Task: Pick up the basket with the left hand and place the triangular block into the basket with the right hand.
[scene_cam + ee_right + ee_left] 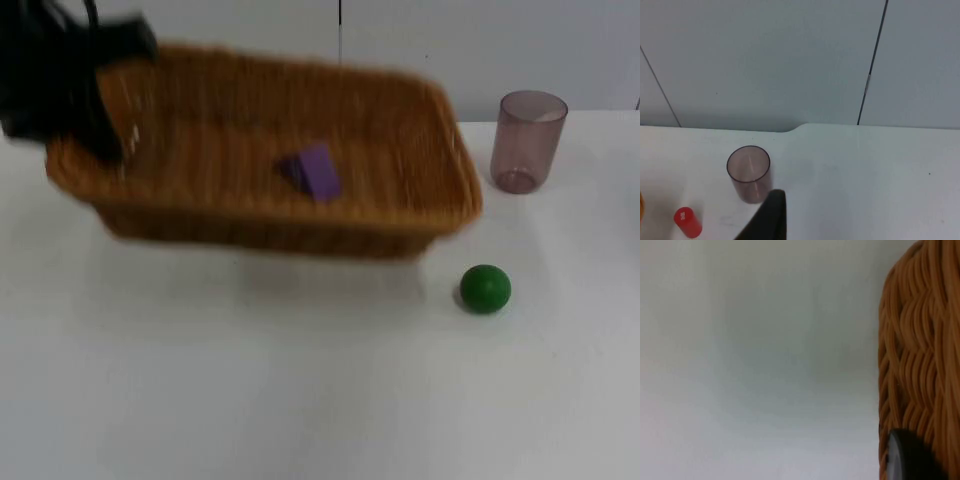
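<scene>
The woven brown basket (400, 215) hangs tilted above the table at the back left, its left end higher. My left gripper (108, 138) is shut on the basket's left rim. The basket's wicker wall (920, 360) stands close beside that gripper's fingertip (907, 457) in the left wrist view. A purple triangular block (313, 172) lies inside the basket near its middle. My right gripper (771, 220) is off to the right, above the table and facing the partition wall, with nothing seen in it.
A translucent pink cup (527, 140) (748, 172) stands at the back right, close to the basket's right end. A green ball (485, 288) lies in front of that end. A small red cylinder (687, 222) stands near the cup.
</scene>
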You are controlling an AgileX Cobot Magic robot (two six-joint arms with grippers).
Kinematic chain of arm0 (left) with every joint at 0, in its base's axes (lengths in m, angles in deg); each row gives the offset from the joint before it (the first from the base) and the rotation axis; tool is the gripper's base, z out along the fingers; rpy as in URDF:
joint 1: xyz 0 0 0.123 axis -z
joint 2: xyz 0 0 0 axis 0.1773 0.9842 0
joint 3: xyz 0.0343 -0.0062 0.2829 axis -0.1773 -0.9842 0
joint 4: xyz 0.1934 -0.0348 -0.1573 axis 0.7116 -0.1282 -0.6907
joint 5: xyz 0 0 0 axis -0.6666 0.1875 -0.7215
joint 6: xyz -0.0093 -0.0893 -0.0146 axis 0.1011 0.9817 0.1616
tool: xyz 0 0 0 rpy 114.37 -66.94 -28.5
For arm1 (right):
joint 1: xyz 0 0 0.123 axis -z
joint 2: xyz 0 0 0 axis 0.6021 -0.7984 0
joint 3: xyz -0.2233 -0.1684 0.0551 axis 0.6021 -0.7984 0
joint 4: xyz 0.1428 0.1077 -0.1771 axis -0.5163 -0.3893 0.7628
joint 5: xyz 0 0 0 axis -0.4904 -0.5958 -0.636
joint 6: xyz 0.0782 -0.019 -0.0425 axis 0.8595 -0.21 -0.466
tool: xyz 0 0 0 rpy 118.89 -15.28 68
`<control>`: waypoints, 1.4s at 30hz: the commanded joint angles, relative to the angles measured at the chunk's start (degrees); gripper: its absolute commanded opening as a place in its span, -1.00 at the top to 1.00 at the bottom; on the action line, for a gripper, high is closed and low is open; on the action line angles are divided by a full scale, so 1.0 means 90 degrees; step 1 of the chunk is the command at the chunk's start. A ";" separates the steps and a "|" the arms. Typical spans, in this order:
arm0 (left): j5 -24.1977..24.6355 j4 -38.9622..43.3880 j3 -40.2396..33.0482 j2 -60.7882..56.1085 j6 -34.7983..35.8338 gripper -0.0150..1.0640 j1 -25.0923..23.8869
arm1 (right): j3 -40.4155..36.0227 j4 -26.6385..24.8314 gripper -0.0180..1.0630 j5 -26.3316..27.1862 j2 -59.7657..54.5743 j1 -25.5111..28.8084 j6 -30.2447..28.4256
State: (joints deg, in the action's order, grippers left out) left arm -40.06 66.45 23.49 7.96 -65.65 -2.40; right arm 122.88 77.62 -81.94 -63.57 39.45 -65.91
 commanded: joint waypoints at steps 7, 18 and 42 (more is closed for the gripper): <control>-0.1127 -0.1499 -0.1388 0.0105 -0.1481 0.96 0.0014 | 0.0002 -0.0215 -0.96 0.0021 0.0065 0.0031 -0.0208; -0.1592 -0.4135 -0.1565 0.0847 -0.3935 0.96 0.0014 | 0.0002 -0.0342 -0.96 -0.0031 0.0065 0.0031 -0.0337; -0.1552 -0.3782 -0.1565 0.1343 -0.3702 0.05 0.0014 | 0.0002 -0.0342 -0.96 -0.0009 0.0065 0.0031 -0.0431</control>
State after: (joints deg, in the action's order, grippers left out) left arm -54.55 32.13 9.32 20.34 -99.44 -2.40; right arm 122.88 74.69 -82.16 -63.57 39.45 -69.13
